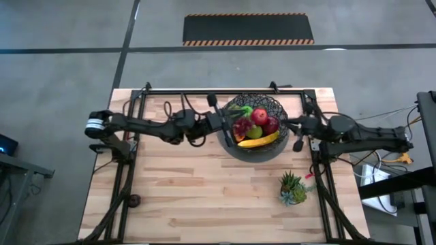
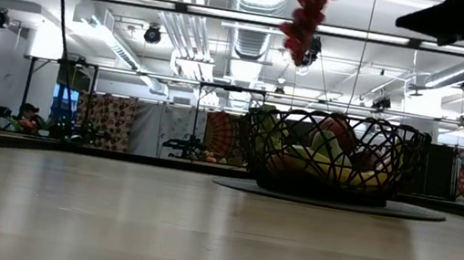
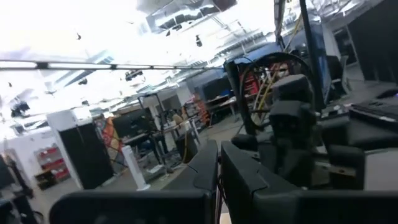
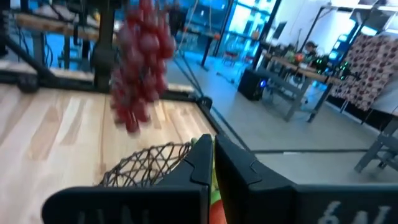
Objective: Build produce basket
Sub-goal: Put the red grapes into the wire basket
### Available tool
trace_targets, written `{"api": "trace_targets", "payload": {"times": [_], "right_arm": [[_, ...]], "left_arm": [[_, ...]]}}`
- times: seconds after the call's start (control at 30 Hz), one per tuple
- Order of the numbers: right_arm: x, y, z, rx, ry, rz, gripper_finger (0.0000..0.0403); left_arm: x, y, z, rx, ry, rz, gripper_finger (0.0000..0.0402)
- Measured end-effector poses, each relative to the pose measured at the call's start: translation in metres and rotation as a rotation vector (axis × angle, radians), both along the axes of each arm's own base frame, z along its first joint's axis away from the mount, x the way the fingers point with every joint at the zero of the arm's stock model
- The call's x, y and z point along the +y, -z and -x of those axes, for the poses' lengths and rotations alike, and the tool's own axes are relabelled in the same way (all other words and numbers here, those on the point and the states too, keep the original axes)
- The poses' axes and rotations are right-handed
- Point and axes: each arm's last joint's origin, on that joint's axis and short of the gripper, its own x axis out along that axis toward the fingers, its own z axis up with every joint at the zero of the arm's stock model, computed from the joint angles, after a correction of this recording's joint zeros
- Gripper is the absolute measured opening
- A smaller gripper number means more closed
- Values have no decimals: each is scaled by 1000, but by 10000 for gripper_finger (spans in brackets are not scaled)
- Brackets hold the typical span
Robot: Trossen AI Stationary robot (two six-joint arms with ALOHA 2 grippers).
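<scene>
The black wire basket (image 1: pixel 275 105) stands at the table's far middle with red apples, a green fruit and a yellow banana (image 1: pixel 259 141) inside. In the low view the basket (image 2: pixel 259 143) sits on its grey disc. A bunch of dark red grapes (image 2: pixel 305 12) hangs above its left half, also seen over the rim (image 4: pixel 149 158) in the right wrist view as grapes (image 4: pixel 140 62). My left gripper (image 1: pixel 230 128) is over the basket's left rim, shut on the bunch. My right gripper (image 1: pixel 290 126) is shut at the basket's right rim, touching nothing. My left gripper holds the grape bunch (image 1: pixel 240 129) by its top end, coming level from the table's left side. The bunch hangs straight down below the fingers, lifted clear above the fruit in the basket. Its own wrist view shows only the closed fingers (image 3: pixel 205 168), not the place of contact.
A small spiky green potted plant (image 1: pixel 293 189) stands near the table's right front. A small dark object (image 1: pixel 134 200) lies near the left front. Bare wooden tabletop (image 1: pixel 204 184) lies in front of the basket. Black frame rails run along both sides.
</scene>
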Motion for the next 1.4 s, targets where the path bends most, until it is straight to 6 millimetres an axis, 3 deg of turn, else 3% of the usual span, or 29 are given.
{"api": "trace_targets", "payload": {"times": [0.23,0.67,1.4], "right_arm": [[0,-1,8,-42,0,11,9],[0,1,8,-28,1,24,9],[0,1,8,-26,0,24,9]], "left_arm": [[2,14,-25,11,52,68,0],[5,72,-67,101,184,279,0],[26,91,-66,147,104,280,0]]}}
